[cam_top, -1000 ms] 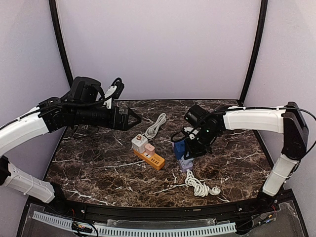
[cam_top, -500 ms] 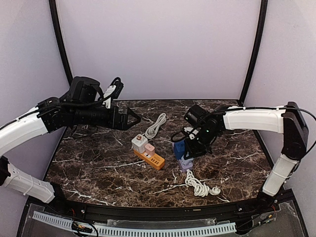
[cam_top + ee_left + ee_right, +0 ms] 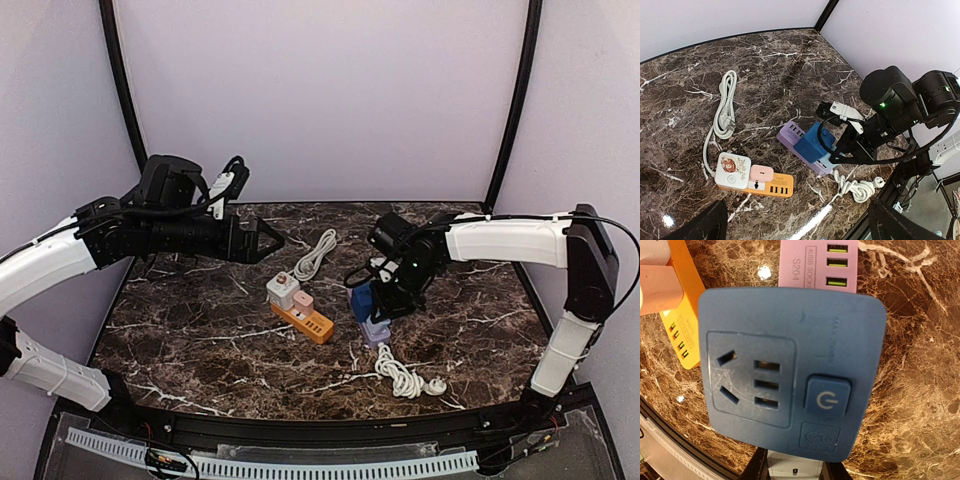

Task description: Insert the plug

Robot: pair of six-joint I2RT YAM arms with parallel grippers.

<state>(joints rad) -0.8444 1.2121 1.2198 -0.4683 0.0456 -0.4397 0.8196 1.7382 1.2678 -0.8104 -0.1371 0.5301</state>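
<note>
Right claw (image 3: pixel 792 469) grips pale plug (image 3: pixel 790 370) atop purple strip (image 3: pixel 817 262)

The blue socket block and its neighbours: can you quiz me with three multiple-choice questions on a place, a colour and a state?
1. Where is the blue socket block? A. on the floor B. over the purple strip C. on the wall
2. What colour lies under the white adapter and pink adapter? A. orange B. green C. red
3. The left tool is: A. shut on a cable B. open, holding nothing C. gripping a plug
Answers: 1 B, purple shows beneath it; 2 A, the orange strip carries both; 3 B, it stands wide and empty.
</note>
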